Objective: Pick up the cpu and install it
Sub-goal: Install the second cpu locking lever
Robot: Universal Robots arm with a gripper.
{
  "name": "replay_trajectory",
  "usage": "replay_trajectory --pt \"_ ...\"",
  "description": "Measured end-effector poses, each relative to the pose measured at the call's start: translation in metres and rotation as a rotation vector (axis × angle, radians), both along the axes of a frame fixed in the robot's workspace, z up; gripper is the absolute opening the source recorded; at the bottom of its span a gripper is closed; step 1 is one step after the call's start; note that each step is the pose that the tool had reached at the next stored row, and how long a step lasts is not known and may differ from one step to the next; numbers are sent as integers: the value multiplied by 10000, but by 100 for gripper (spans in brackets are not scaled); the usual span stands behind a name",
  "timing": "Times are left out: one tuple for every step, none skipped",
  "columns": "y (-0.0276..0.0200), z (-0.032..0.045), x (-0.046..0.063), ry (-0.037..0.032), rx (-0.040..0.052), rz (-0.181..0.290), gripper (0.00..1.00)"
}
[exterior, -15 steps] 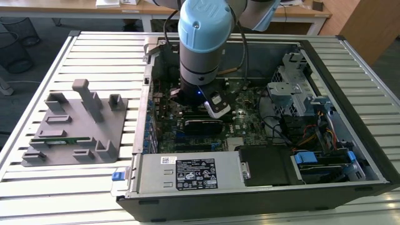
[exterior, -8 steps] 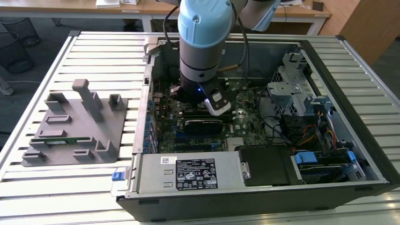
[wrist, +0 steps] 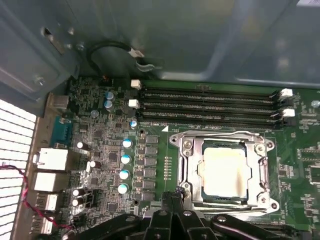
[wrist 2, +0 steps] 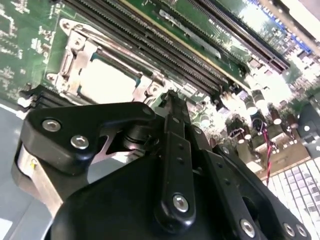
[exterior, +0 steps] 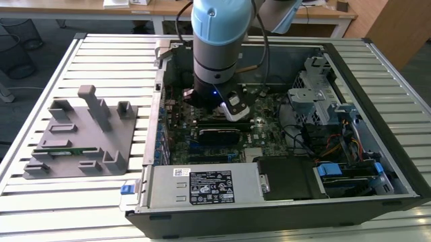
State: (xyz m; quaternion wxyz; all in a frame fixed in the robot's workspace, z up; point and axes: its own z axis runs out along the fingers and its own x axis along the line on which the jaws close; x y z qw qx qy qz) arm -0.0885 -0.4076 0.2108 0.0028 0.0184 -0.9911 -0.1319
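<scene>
The cpu (wrist: 222, 172) is a pale, silvery square lying flat inside the motherboard socket, with the socket's metal frame (wrist: 192, 150) around it. It also appears in the second wrist view as the cpu (wrist 2: 106, 80). My gripper (wrist: 174, 194) hangs just above the board at the socket's edge, beside the cpu. Its black fingers (wrist 2: 175, 130) are pressed together, shut on nothing. In the exterior view my arm (exterior: 215, 50) reaches straight down into the open computer case (exterior: 161, 151), over the middle of the motherboard.
Several black memory slots (wrist: 210, 105) run alongside the socket. The case holds a power supply box (exterior: 202, 186) at the front and a drive cage with cables (exterior: 316, 101) on the exterior view's right. A grey plastic fixture (exterior: 81, 136) with a green memory stick (exterior: 64, 150) sits outside on the slatted table.
</scene>
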Motion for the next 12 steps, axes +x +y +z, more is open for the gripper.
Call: replay_trajectory --pt "0 21 0 -1 22 0 11" --pt "0 42 0 -3 53 1 11" --pt "0 67 1 -2 76 1 11" --pt "0 93 0 -2 95 2 11" --pt "0 120 0 -2 99 1 11" --pt "0 160 0 -2 101 1 11" --pt "0 197 0 -1 101 1 11" --pt "0 235 1 -1 102 1 11" --pt "0 278 1 -2 103 1 11" --pt "0 319 1 -1 101 2 11" --pt "0 359 1 2 103 2 11" --pt "0 384 1 6 105 2 11"
